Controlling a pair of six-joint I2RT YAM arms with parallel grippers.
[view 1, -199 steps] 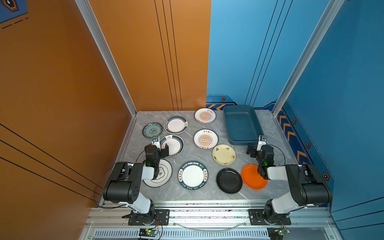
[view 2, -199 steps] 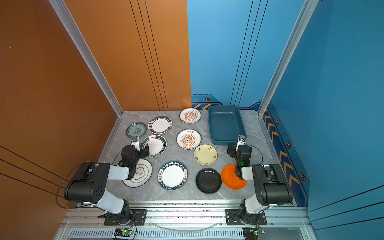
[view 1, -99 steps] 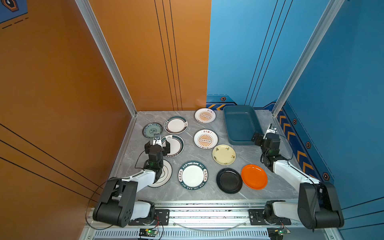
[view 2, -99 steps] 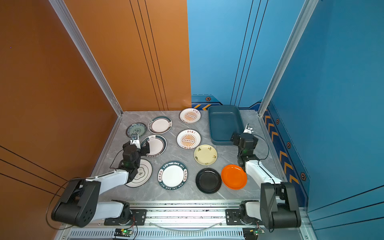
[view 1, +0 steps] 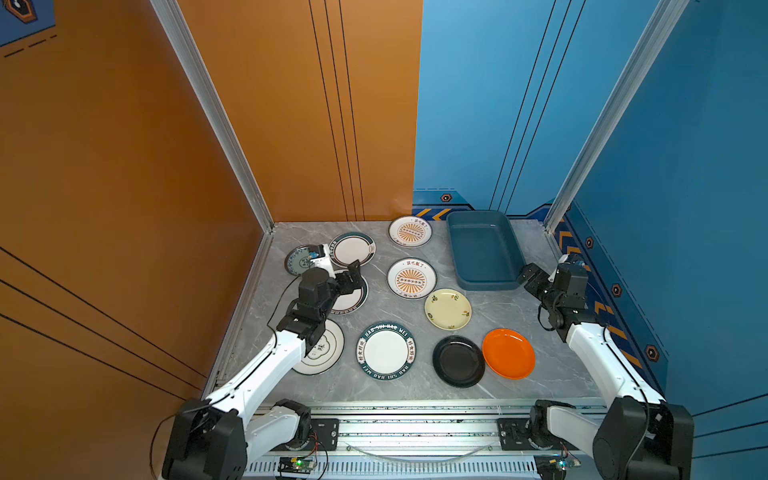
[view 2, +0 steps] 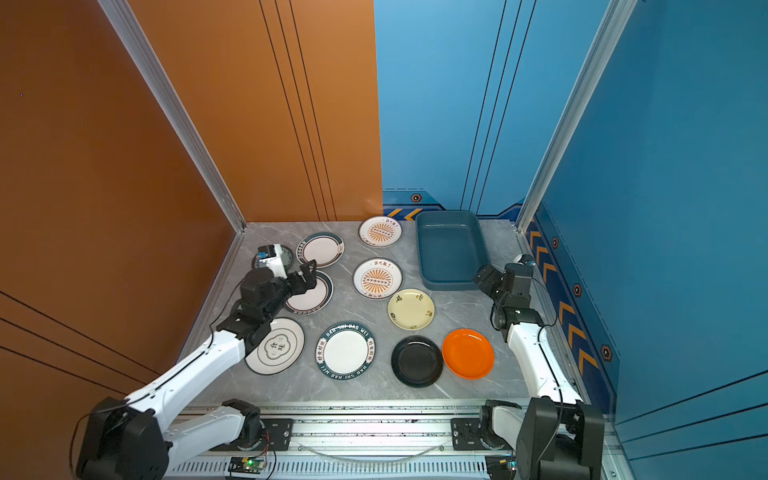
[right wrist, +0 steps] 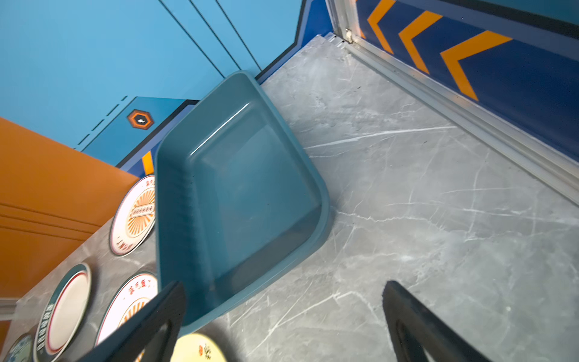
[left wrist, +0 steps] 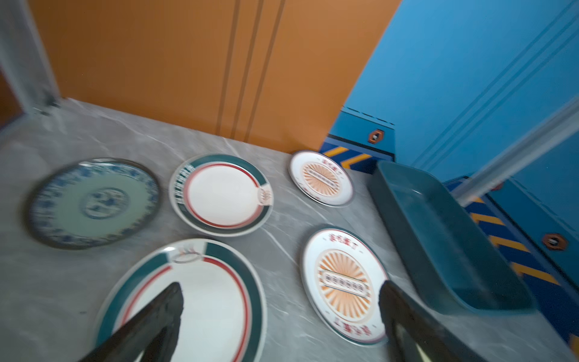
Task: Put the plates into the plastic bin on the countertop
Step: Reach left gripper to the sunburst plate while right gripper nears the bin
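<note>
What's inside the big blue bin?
Nothing! The plastic bin shows only its bare blue floor. In the right wrist view, the right tool has one finger covering a near corner.

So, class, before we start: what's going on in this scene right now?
Nothing has been loaded yet: all ten plates lie flat on the countertop, and the plastic bin is empty. The left gripper hovers open above a green-rimmed plate. The right gripper hangs open beside the bin's near corner, holding nothing.
</note>
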